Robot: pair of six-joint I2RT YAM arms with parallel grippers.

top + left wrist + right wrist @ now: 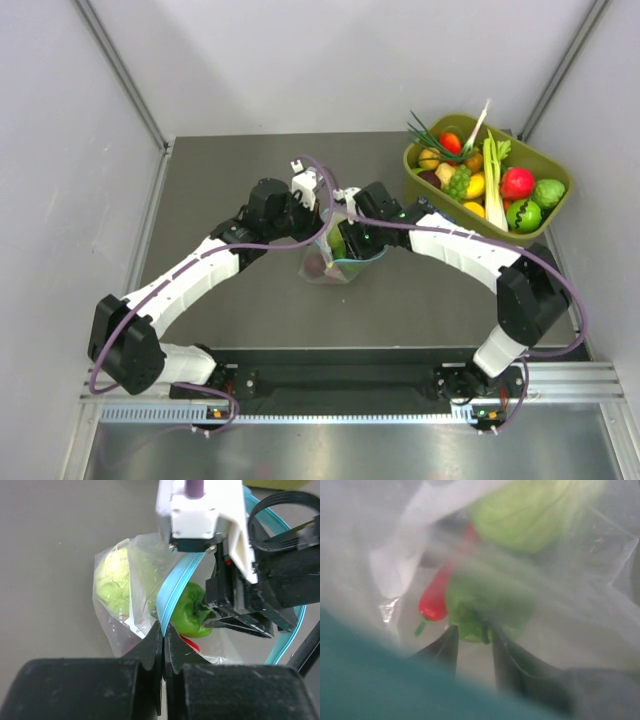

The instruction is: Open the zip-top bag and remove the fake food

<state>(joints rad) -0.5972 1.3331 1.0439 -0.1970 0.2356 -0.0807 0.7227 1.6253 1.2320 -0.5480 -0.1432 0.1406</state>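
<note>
You had the left gripper (163, 632) pressed together on the teal-blue zip strip (175, 587) of the zip-top bag (335, 265), pinching one lip so the mouth stood up. The bag sat near the middle of the table (240, 170), well apart from the olive-green tub (545, 160) at the far right.

Your right gripper (472, 646) was down inside the mouth with its fingers narrowly parted. The tips sat on either side of the stem of the green bell pepper (490, 600) (I could not tell whether either pad touched it). The red chili (437, 592) lay just beside the pepper, and the pale cabbage (530, 510) lay deeper in the bag behind both.

The step in hand looked like the first pick, the pepper, with at least four foods not yet out. The stem was thin and the plastic looked slick, so I judged a bite lower on the pepper's shoulder would have been safer than one on the stem alone. The left pinch needed to be firm, or the crinkly film would likely have lifted with the pepper. A withdrawal straight back along the line of the mouth seemed best, to avoid snagging the film or dragging the chili.
</note>
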